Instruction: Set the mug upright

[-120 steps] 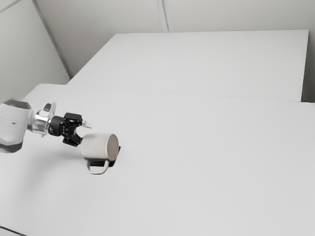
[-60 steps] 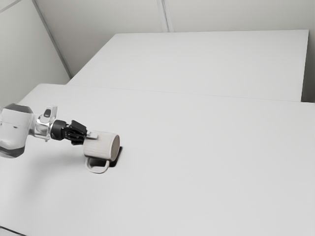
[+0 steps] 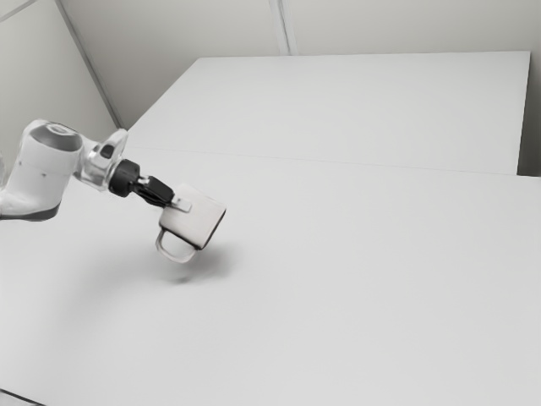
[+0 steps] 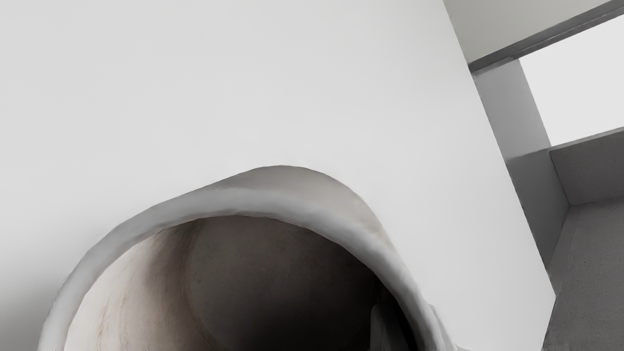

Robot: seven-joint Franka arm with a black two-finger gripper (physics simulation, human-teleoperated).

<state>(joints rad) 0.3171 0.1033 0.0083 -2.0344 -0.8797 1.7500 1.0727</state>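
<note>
The light beige mug [image 3: 193, 216] hangs above the table in the exterior view, tilted, its base toward the exterior view's right and its handle on the lower side. My gripper [image 3: 180, 202] is shut on the mug's wall by the rim, at its upper left there. In the wrist view the mug [image 4: 278, 273] shows its open mouth toward my hand. The gripper [image 4: 413, 325] has one finger inside the mouth and the other outside, with the wall pinched between them. The handle is hidden in that view.
The white table [image 3: 338, 296] spreads below the mug, which casts a soft shadow on it. A second white surface [image 3: 355, 110] lies beyond. In the wrist view the table's edge [image 4: 507, 165] runs beside a grey floor and wall.
The fingers, apart at first, closed on the mug's wall. Since then my hand has risen and moved toward the exterior view's right, lifting the mug off the table and tilting it.
</note>
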